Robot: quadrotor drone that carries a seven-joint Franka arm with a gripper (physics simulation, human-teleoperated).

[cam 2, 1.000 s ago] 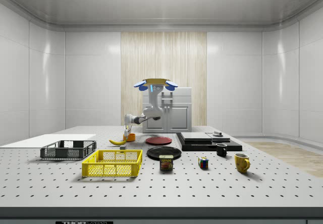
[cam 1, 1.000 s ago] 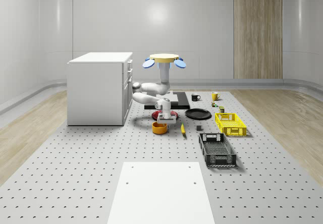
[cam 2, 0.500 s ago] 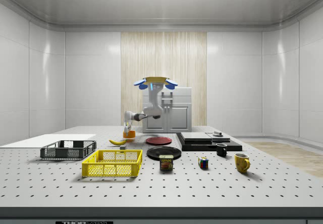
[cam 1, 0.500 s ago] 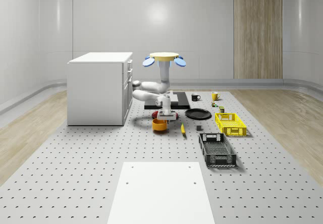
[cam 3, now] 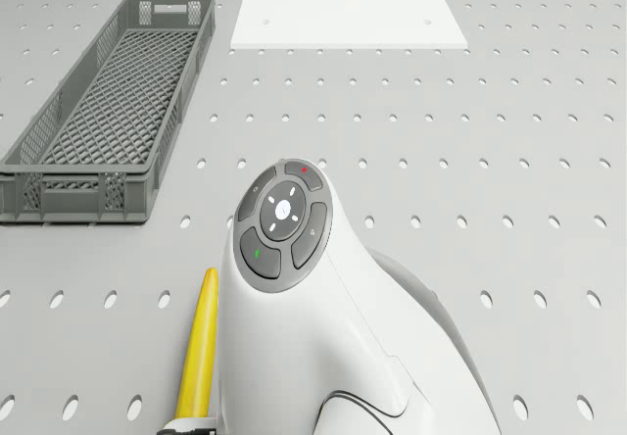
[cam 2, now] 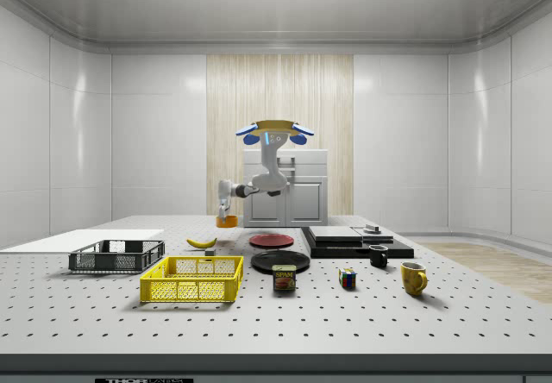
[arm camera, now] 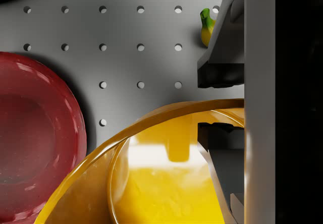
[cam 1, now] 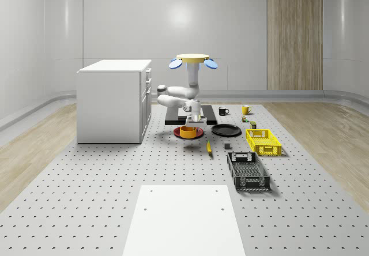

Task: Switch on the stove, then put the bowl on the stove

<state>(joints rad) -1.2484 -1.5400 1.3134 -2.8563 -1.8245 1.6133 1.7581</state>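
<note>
**Bowl lifted and heading for the stove**

Left to right in the whole-scene view: the white boxy cabinet (cam 1: 114, 100), then the drone (cam 1: 193, 61) hovering above the near edge of the flat black stove (cam 1: 190, 114). A second ago the orange bowl (cam 1: 187, 131) sat on the perforated table; now it hangs in front of the glossy red plate (cam 1: 188, 132), the gripper (cam 1: 194, 120) pinching its smooth round rim. The stove lies at the bowl's twelve o'clock, so placement looks close. The slim yellow banana (cam 1: 209, 147) lies at five o'clock.
</note>
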